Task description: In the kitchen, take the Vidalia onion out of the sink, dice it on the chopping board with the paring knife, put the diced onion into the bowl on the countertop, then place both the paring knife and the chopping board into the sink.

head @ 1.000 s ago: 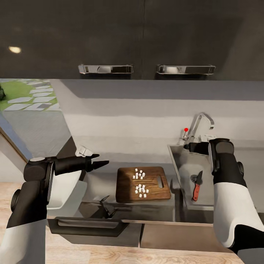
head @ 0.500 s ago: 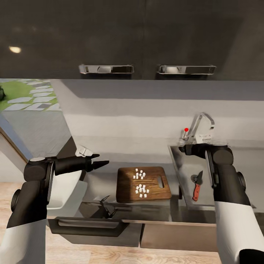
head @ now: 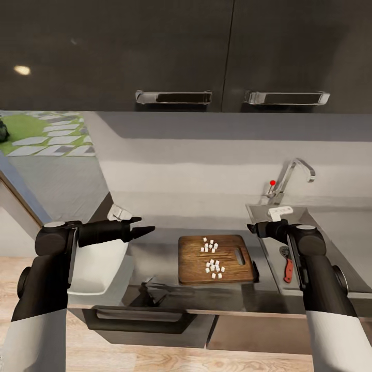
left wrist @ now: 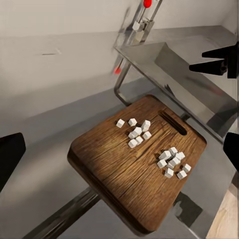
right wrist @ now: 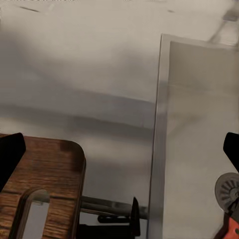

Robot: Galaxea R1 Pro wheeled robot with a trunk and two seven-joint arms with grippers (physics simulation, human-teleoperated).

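Observation:
The chopping board (head: 192, 268) lies on the countertop (head: 155, 253) with white diced onion (head: 212, 257) in two small heaps on it. The white bowl (head: 101, 261) sits to its left, partly behind my left arm. My left gripper (head: 146, 224) hovers open between bowl and board, above the counter; the left wrist view looks down on the board (left wrist: 124, 174) and dice (left wrist: 137, 132). My right gripper (head: 250, 228) is open over the sink's (head: 258, 211) left rim. The paring knife (head: 288, 268) lies in the basin by the drain (head: 284, 251).
A curved tap (head: 295, 172) with a red knob (head: 272, 182) stands behind the sink. Dark upper cabinets with chrome handles (head: 173, 97) hang overhead. A drawer handle (head: 134, 316) runs below the counter's front edge.
The camera has shifted, sliding the scene rightward. My right arm has drawn back from over the basin; its gripper now sits at the sink's left rim. The knife, board and left arm stayed put.

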